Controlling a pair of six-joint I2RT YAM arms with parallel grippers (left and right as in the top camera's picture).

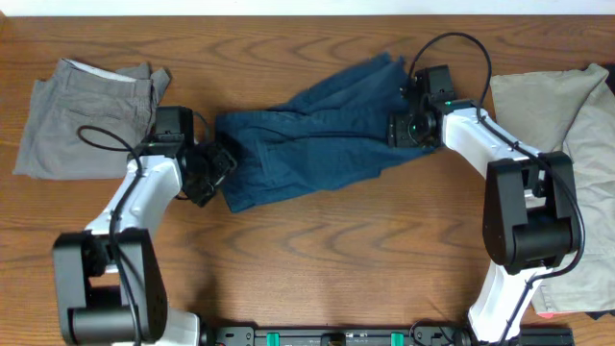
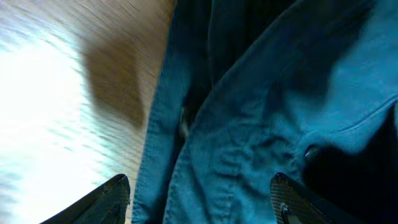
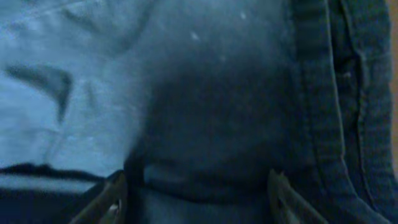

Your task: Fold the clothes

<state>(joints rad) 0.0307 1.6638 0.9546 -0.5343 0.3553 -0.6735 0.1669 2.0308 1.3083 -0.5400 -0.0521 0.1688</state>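
Your left gripper [image 1: 216, 168] stands with its fingers [image 2: 113, 196] spread wide and nothing between them but loose cloth. The dark blue trousers [image 1: 307, 135] lie under and ahead of those fingers. Their seamed edge runs up from between the tips, with bare table [image 2: 56, 93] off to the outer side of one finger. A small button [image 2: 309, 152] sits just ahead of the other finger.

Your right gripper [image 1: 396, 128] is down close on the other end of the same trousers. Its fingers [image 3: 287, 200] are apart, with dark cloth filling the gap between them and a stitched band running past one tip. You cannot tell whether they have caught a fold.

The grey pair [image 1: 82, 120] lies behind your left gripper, well apart from its fingers. The beige ones [image 1: 553, 101] lie to the right of your right one.
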